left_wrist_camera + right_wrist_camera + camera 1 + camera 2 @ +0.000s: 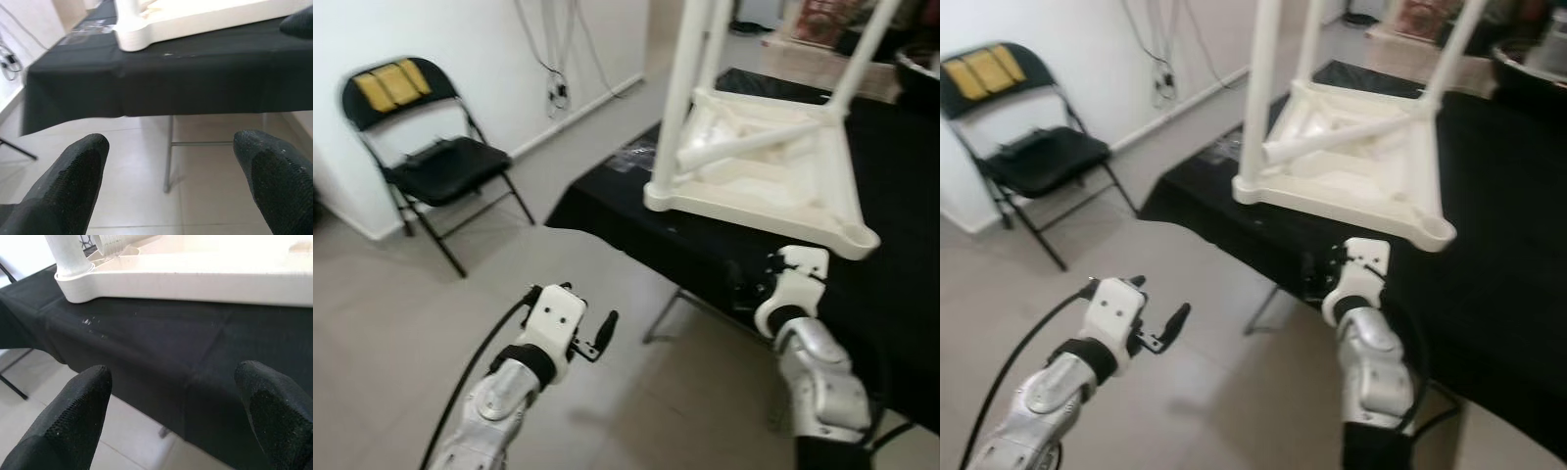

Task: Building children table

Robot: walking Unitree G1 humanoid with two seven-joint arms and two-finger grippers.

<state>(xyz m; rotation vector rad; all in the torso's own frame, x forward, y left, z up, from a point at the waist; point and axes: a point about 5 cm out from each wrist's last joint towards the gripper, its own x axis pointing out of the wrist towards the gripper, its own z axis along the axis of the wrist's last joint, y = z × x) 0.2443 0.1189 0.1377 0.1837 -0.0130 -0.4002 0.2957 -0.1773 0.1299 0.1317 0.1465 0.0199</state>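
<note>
Risk first: white children's table (759, 166) sits upside down on the black-draped table (636, 211), its near corner reaching toward the cloth's front edge, so a careless nudge from below could, I judge, shove it or tip the upright legs. Loose leg (749, 142) lying across the underside could roll off too. Left gripper (592, 343) hangs over the floor, fingers (73, 181) spread apart, gripping nothing; white table lies ahead of it, higher up and off to its right, well apart. Right gripper (1317, 274) is up at the cloth's front edge, fingers (73, 411) wide apart, empty; white table's near rim is just ahead and above it, corner with an upright leg (68, 257) ahead toward its left finger. Folding chair (426, 157) stands far off to the left gripper's left.
</note>
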